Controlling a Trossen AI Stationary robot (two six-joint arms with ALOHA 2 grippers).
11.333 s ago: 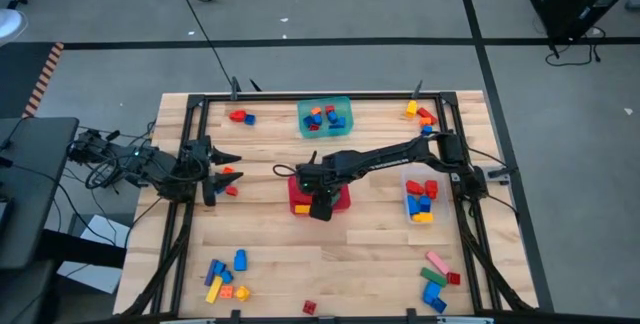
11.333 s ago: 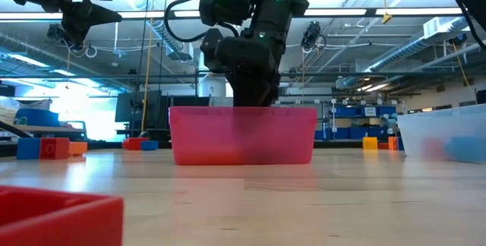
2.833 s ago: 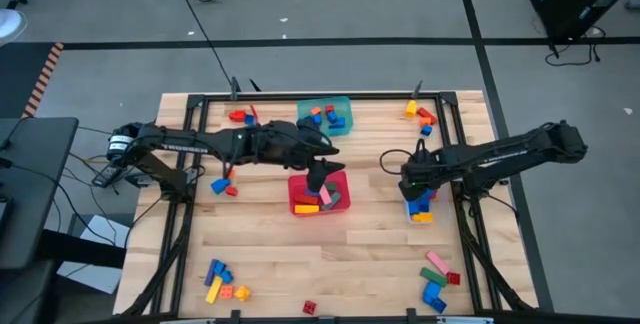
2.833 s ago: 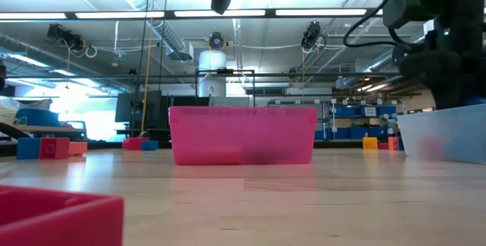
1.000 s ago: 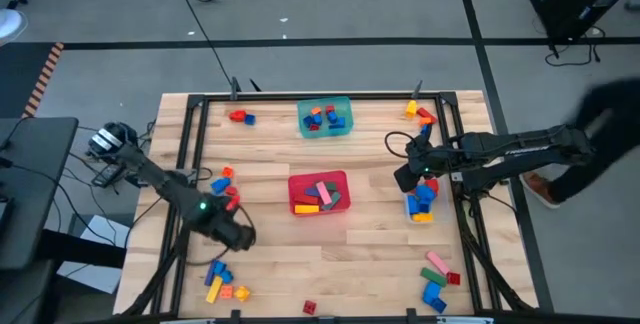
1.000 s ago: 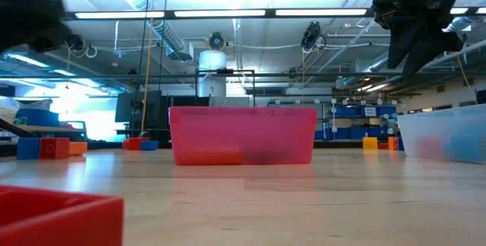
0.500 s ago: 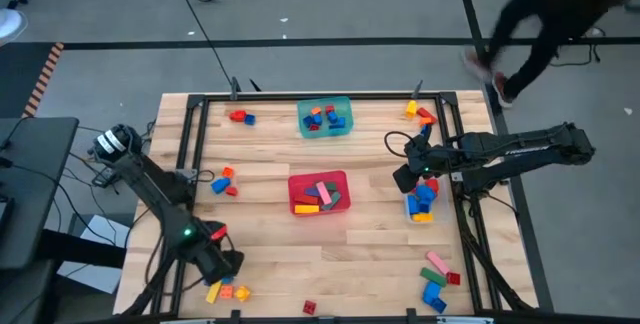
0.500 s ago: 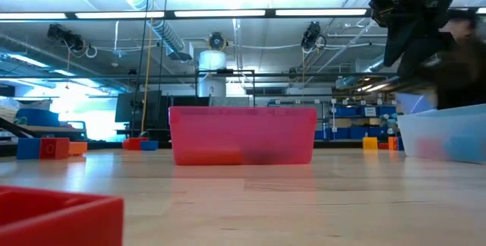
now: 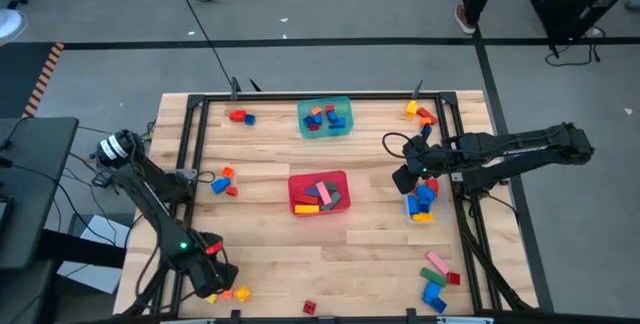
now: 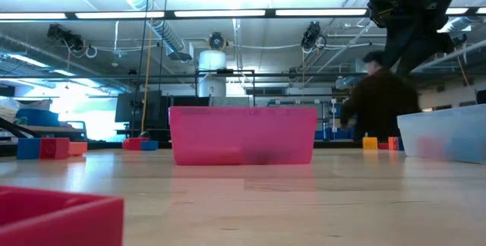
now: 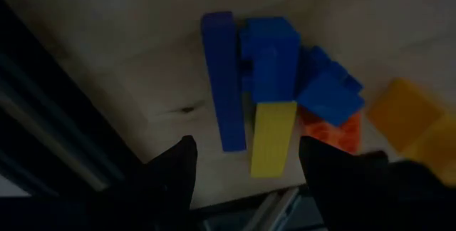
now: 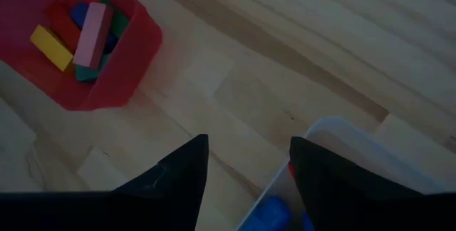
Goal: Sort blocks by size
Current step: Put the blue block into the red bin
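Blocks lie in loose groups on the wooden table: far left (image 9: 240,116), left (image 9: 224,182), far right (image 9: 422,114), near right (image 9: 436,278), and a pile at the near-left corner (image 9: 238,292). My left gripper (image 9: 214,282) hangs open over that pile, largely hiding it from above. Its wrist view shows a long blue bar (image 11: 221,81), a blue block (image 11: 269,56), a yellow bar (image 11: 273,138) and orange and yellow pieces flat on the wood below the open fingers (image 11: 246,167). My right gripper (image 9: 405,179) stands open above the clear tub's inner rim (image 12: 342,138), touching nothing.
A teal tub (image 9: 325,116) with small blocks stands at the far middle. The red tub (image 9: 320,192) in the centre holds longer bars. The clear tub (image 9: 422,202) sits at the right. One red block (image 9: 309,307) lies at the near edge. A person (image 10: 380,105) passes behind the table.
My left gripper has swung from the table's left middle toward the near-left corner and sunk well down over the pile there, staying open. A person has walked past beyond the far right of the table.
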